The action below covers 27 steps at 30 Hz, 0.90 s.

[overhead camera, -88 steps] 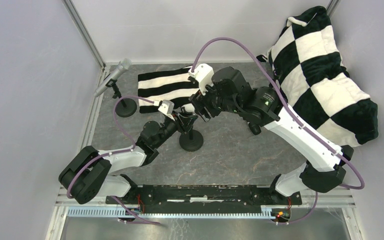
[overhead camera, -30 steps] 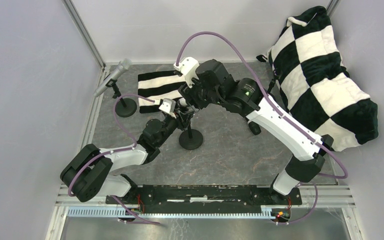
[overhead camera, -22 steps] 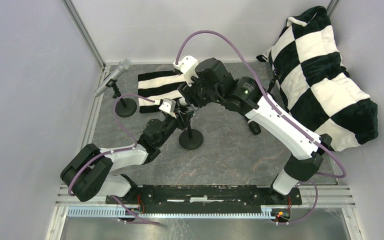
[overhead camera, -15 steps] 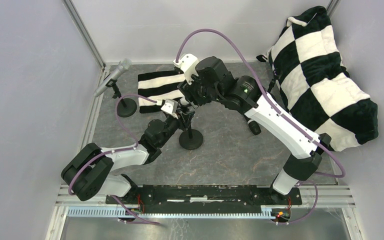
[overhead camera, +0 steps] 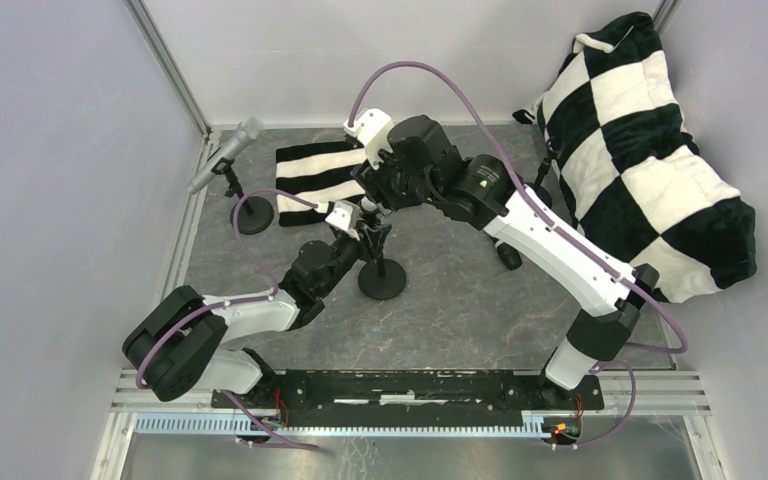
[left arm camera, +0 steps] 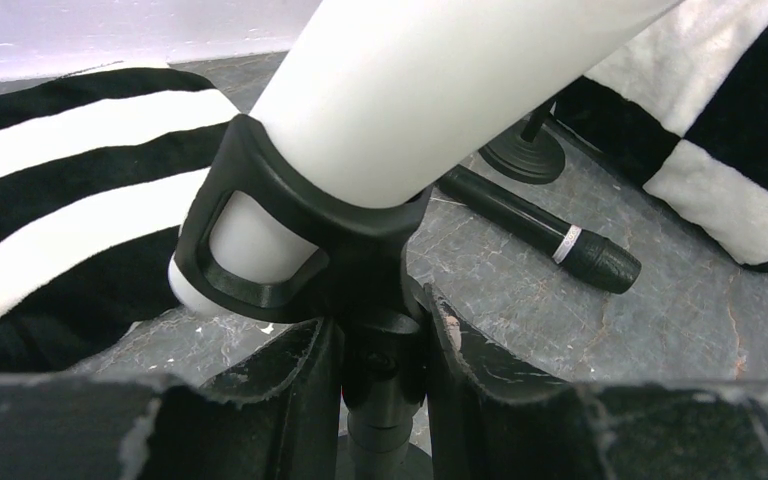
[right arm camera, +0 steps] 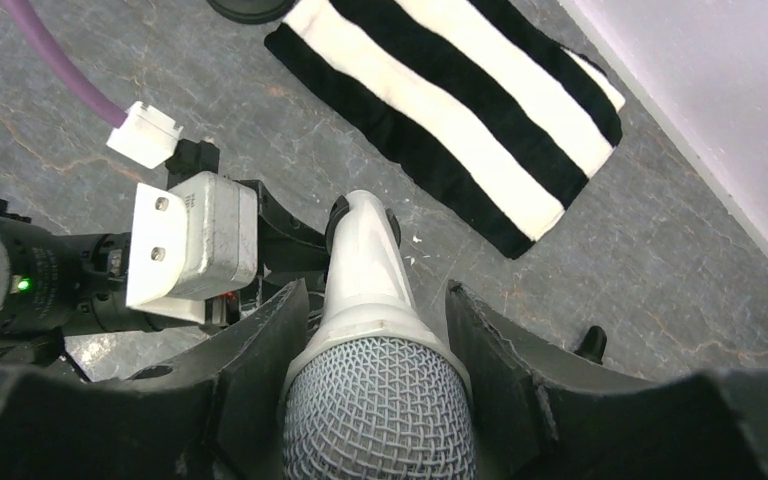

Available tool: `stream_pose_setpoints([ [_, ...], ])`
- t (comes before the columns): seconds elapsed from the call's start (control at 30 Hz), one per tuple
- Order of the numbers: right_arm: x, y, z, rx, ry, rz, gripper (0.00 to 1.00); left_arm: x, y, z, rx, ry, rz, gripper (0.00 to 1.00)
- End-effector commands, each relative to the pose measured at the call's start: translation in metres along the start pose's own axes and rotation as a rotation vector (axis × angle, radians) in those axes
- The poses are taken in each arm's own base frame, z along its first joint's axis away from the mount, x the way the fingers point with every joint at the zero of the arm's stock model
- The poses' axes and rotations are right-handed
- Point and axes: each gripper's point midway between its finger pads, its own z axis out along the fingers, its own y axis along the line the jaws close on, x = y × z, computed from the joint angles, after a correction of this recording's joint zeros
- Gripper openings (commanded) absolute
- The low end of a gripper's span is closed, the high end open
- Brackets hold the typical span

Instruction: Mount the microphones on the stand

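Left wrist view: the left gripper [left arm camera: 380, 372] pinches the stem of the stand [left arm camera: 365, 262] under its clip, where the white microphone [left arm camera: 440, 90] sits — the right gripper [right arm camera: 375, 345] pinches its neck. One stand is thus about filled. The black microphone [left arm camera: 540, 228] lies loose toward the right edge, and the silver-grey microphone [overhead camera: 225, 153] is mounted at the far-left corner. Dark marbled table [overhead camera: 460, 300], striped cloth [overhead camera: 315, 175] at the far edge, pale walls.

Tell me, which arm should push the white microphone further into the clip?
Probably right. The right gripper holds the white microphone near its mesh head, tail already in the clip. The left gripper is busy clamping the stand's stem, steadying it.
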Motion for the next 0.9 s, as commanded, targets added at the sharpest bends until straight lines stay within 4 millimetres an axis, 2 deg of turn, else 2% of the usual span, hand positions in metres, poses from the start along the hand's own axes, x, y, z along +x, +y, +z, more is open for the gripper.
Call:
stream_pose_setpoints([
  [0.0,0.167,0.03,0.047,-0.109,0.59,-0.066,0.0,0.017,-0.062,-0.005,0.252,0.077,0.036,0.02],
  [0.23,0.187,0.033,0.05,-0.123,0.635,-0.074,0.0,0.019,-0.061,-0.006,0.247,0.083,0.04,0.02],
  [0.87,0.207,0.035,0.061,-0.14,0.664,-0.067,0.0,0.019,-0.059,-0.008,0.235,0.08,0.039,0.02],
])
